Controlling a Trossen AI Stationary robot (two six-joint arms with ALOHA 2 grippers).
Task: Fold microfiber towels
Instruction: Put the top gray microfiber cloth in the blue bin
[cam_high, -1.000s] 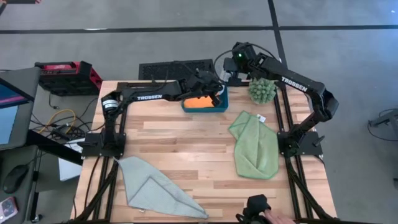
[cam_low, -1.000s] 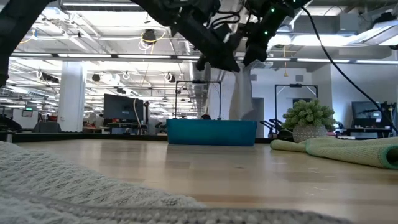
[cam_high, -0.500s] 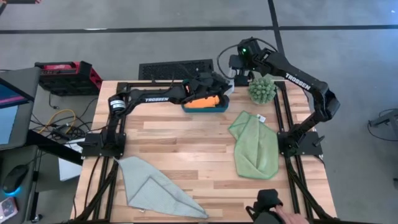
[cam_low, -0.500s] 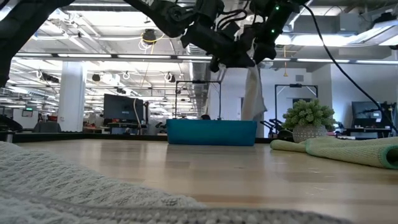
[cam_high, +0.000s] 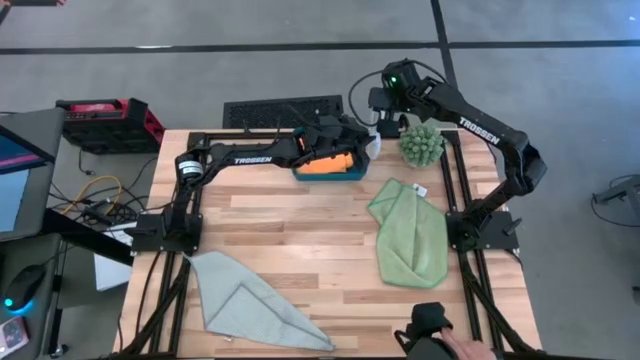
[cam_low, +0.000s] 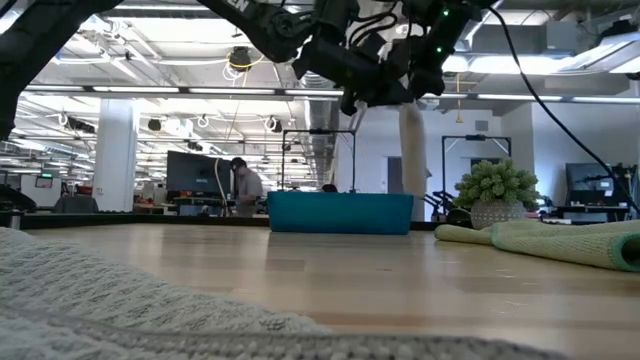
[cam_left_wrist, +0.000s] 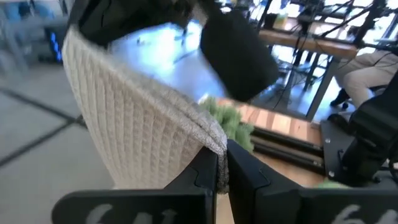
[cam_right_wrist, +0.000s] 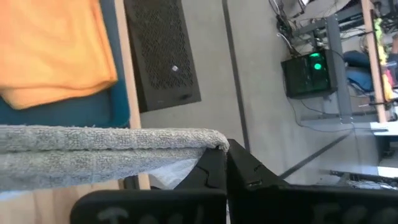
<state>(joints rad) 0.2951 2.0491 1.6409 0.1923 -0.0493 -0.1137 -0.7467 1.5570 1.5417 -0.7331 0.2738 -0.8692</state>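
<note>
A pale grey-blue towel hangs as a narrow strip above the far right end of the teal tray; its bottom reaches about the tray's top. My left gripper and my right gripper are both shut on its top, close together over the tray's far right corner. An orange towel lies folded in the tray. A light green towel lies bunched on the table's right. A second grey-blue towel lies part folded at the near left. My left gripper pinches an upper corner of the grey-blue towel between its two fingers; the cloth spreads away from the fingertips and hangs clear of the table. My right gripper pinches the end of a folded, several-layer edge of the same towel between its two fingers, above the tray.
A spiky green plant stands at the far right corner, next to the grippers. A person's hand with a dark object is at the table's near edge. Bare wood lies in the table's middle.
Both grippers have gone a little toward the table's right, above the tray's far right corner, still shut on the grey-blue towel. The hanging cloth has moved right with them and drawn in to a somewhat narrower strip.
</note>
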